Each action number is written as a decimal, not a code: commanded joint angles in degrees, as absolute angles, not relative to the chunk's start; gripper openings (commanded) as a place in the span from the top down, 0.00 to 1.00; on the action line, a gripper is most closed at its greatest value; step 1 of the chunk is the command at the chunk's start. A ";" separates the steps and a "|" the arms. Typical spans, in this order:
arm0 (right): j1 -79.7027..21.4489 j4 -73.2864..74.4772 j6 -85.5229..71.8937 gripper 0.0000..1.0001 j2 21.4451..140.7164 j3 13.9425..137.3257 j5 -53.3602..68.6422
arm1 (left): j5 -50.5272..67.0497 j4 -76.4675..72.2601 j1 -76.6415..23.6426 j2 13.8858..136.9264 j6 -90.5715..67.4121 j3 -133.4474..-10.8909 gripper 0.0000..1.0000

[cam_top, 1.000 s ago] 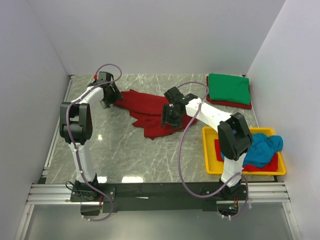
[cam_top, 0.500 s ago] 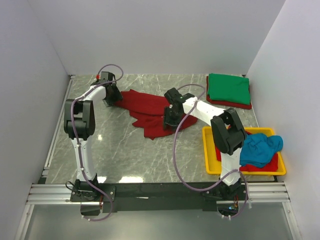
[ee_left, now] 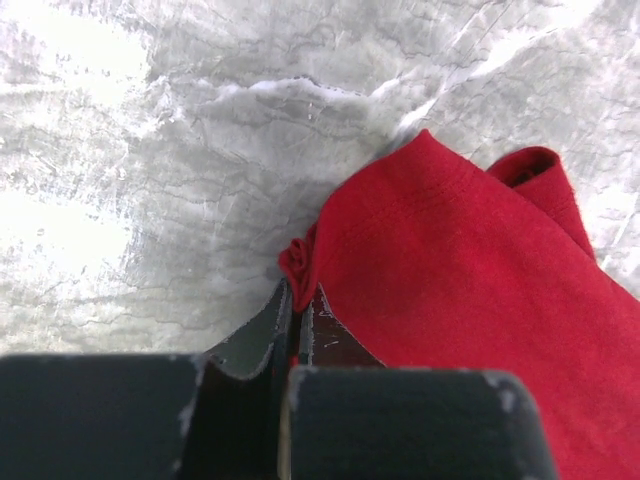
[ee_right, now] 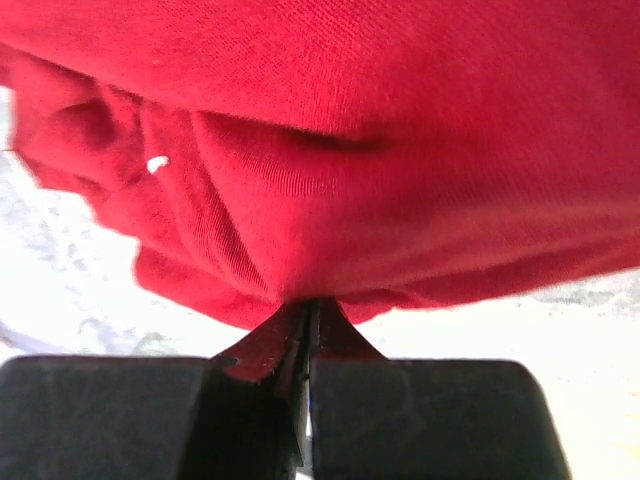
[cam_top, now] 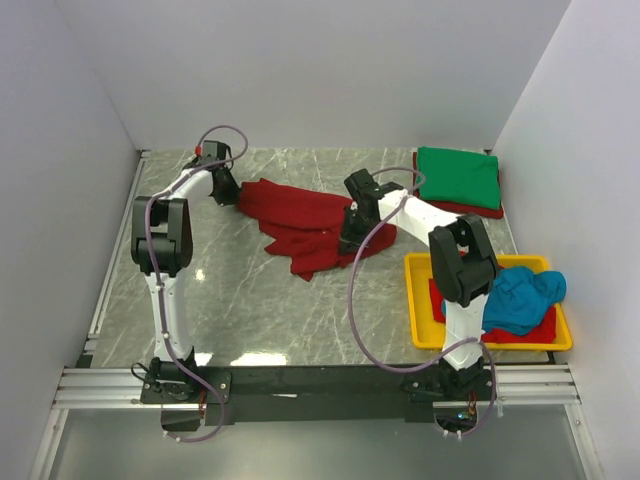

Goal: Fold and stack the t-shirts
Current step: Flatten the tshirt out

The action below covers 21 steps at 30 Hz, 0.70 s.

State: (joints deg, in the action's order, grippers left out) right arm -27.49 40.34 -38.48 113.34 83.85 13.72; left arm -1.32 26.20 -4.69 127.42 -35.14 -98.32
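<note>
The dark red t-shirt (cam_top: 300,222) is lying crumpled on the marble counter (cam_top: 240,300), toward the far middle. The left hand (ee_left: 298,296) is pinching its left edge, jaws tight on a small bunch of cloth. The right hand (ee_right: 306,312) is gripping a fold on its right side. A folded green t-shirt (cam_top: 458,176) is sitting on a folded red t-shirt (cam_top: 462,209) at the far right. A teal t-shirt (cam_top: 520,298) is lying heaped in the yellow tray (cam_top: 415,325).

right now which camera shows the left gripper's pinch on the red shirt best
Left wrist view: close up, the left gripper shut on a bunched edge of the red shirt. The top view shows it small; the right wrist view, only the shirt's other end.
</note>
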 commanded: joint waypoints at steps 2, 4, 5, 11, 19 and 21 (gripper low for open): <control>-24.53 39.37 -39.38 1.00 105.05 83.76 14.07 | -0.44 27.77 -2.90 118.93 -36.12 -101.86 1.00; -23.39 40.60 -39.38 1.00 102.84 84.02 13.10 | 0.88 28.47 -1.76 114.12 -36.56 -101.17 1.00; -23.12 41.04 -39.29 1.00 100.48 84.11 12.57 | 0.88 28.65 -1.50 112.26 -36.74 -100.03 1.00; -22.41 47.19 -38.06 1.00 90.29 85.87 4.76 | 0.18 32.25 2.02 97.58 -37.35 -94.41 1.00; -22.41 54.40 -38.76 1.00 75.61 88.32 -5.44 | -1.67 37.61 5.80 82.73 -34.72 -90.09 1.00; -22.41 54.75 -38.58 1.00 73.92 89.20 -6.32 | -1.06 39.10 6.33 81.04 -34.11 -89.30 1.00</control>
State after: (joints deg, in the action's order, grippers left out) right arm -22.55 50.50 -38.79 77.76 86.06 0.27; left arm 0.25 35.55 5.23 82.63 -36.40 -90.91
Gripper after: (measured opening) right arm 0.006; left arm 0.033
